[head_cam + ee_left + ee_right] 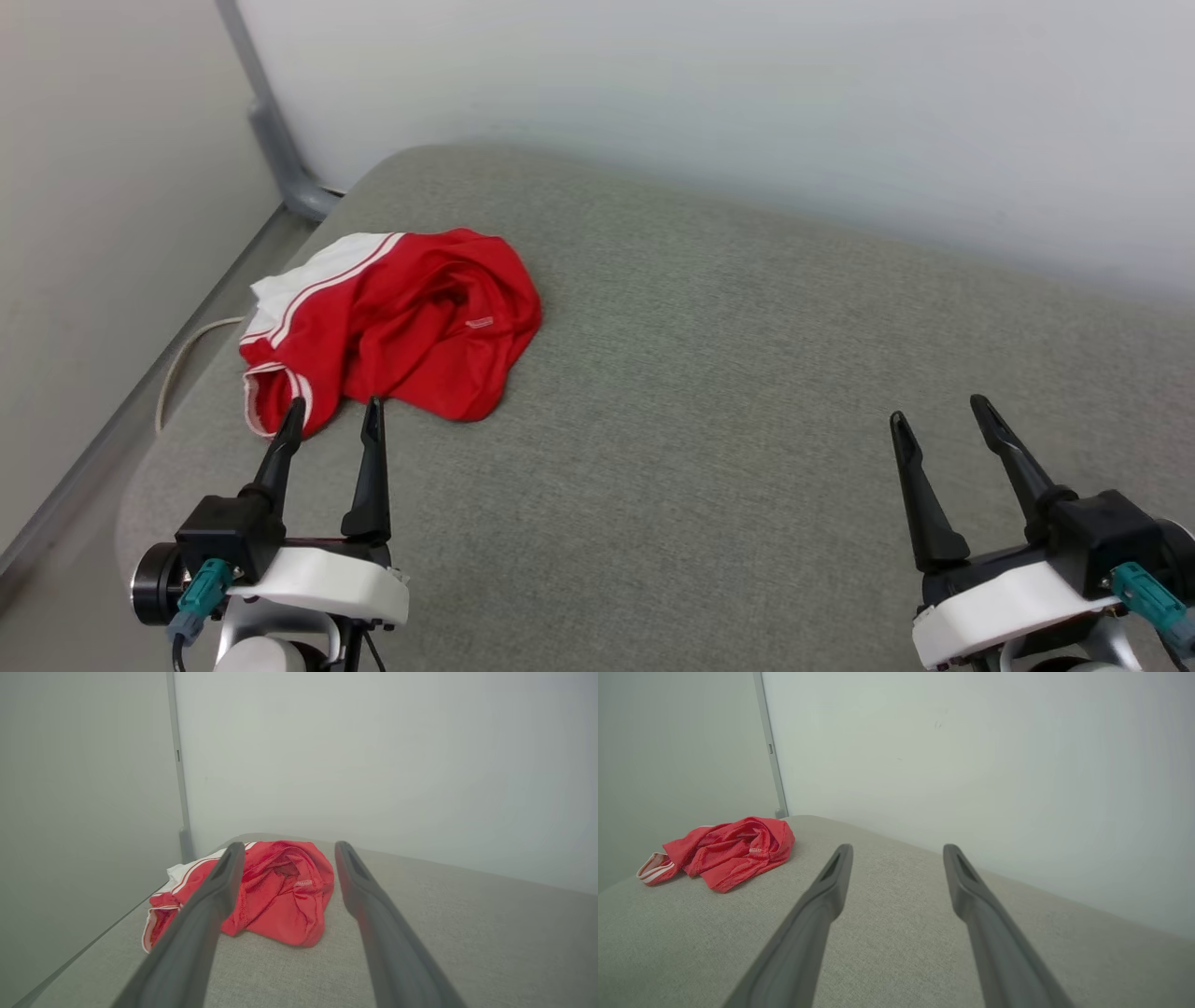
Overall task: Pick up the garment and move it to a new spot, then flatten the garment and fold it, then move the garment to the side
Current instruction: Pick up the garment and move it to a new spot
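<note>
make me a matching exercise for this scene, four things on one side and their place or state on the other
1 garment
2 left gripper
3 right gripper
4 grey pipe

a open, over bare cushion
b upright in the far corner
c crumpled heap near the cushion's left edge
d open, pointing at the garment

Pairs: 1-c, 2-d, 3-a, 4-b

The garment (420, 317) is thin red cloth with a slight sheen, the bench (709, 420) has a rough matt grey woven cover, and the left claw (335, 403) and right claw (938, 409) look like smooth matt dark plastic.
</note>
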`<state>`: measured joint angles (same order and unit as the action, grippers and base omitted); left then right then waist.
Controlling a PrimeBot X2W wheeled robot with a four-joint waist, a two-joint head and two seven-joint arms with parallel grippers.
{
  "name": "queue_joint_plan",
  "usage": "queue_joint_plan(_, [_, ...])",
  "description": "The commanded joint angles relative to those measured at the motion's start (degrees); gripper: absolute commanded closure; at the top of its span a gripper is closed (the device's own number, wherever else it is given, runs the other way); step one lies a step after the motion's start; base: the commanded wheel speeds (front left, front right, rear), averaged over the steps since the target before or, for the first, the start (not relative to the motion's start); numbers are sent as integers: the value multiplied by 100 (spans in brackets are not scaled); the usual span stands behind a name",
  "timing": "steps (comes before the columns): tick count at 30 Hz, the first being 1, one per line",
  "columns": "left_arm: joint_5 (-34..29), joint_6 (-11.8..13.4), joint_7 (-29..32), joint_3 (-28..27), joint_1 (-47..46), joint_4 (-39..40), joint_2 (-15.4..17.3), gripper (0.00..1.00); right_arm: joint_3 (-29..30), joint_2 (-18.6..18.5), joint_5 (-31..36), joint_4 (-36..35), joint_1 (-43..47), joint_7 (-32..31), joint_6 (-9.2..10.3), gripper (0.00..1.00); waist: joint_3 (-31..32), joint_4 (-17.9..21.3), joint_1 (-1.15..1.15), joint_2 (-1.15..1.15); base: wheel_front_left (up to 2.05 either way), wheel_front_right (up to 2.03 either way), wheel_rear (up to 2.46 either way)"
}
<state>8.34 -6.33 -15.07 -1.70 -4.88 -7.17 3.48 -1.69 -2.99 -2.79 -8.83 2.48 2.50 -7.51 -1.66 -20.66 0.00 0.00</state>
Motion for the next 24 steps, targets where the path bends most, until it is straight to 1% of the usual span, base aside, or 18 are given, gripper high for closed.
queue_joint_plan(1, [12, -13, -16, -24, -6, 8, 4, 0, -37, 12, 39, 7, -58, 18, 4, 0, -25, -254, 0, 0, 0, 0, 0])
queue_joint_plan(7, [83, -46, -16, -123, 72, -40, -33, 0, -119, -58, 17, 68, -151, 51, 5, 0, -29, -712, 0, 0, 0, 0, 0])
queue_joint_plan(11, [113, -58, -16, -166, 91, -71, -50, 0, -148, -85, 4, 86, -195, 52, 5, 0, -36, -933, 0, 0, 0, 0, 0])
queue_joint_plan(18, [169, -64, -16, -303, 126, -14, -58, 0, -248, -101, -8, 144, -301, 41, 6, 0, -93, -992, 0, 0, 0, 0, 0])
queue_joint_plan(24, [203, -73, -16, -309, 83, -62, -63, 0, -201, -132, -53, 193, -311, 70, 5, 0, -78, -982, 0, 0, 0, 0, 0])
